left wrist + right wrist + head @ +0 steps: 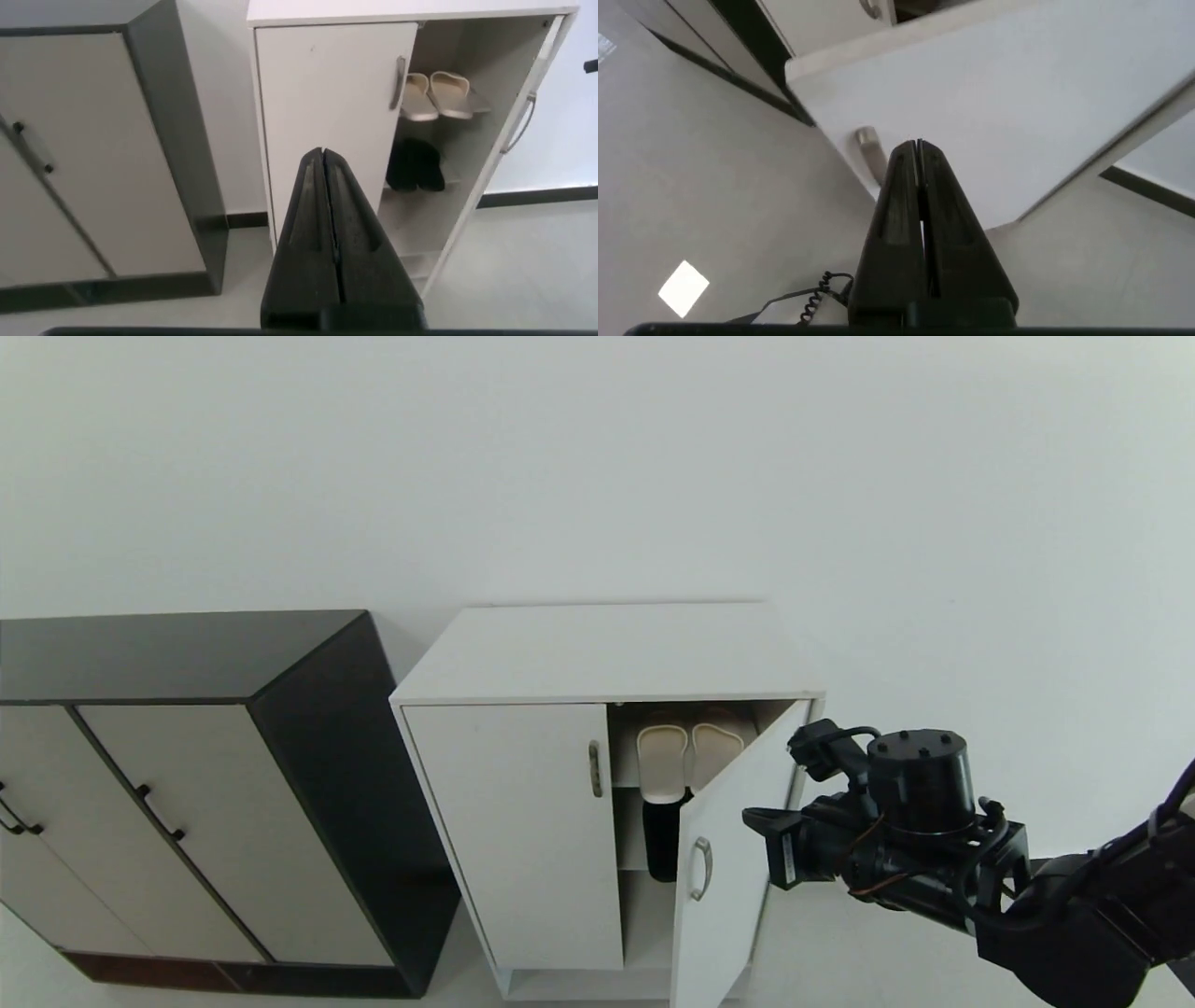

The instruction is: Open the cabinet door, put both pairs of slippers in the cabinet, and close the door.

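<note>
The right pincer (920, 147) has its two fingers pressed flat together with nothing between them. Straight ahead of its tips is the outer face of the cabinet's right door (724, 859), which stands partly open at an angle. The door's metal handle (868, 149) sits just beside the tips, near the door's free edge. Whether the tips touch the panel cannot be told. Bare floor (719, 187) lies below this pincer and beyond the door's free edge, giving open room on that side.

The left pincer (323, 154) is closed too and holds nothing. It hangs well apart from the white cabinet (607, 653) and points at the closed left door (513, 831). Beyond its tips and off to one side, the gap between the doors shows the shelves. A pale pair of slippers (689, 751) lies on the upper shelf, soles outward. A black pair of slippers (661, 835) sits on the shelf beneath, close to the open door's inner edge. A dark cabinet (317, 784) stands just beside the white one on the far side from the right pincer.
</note>
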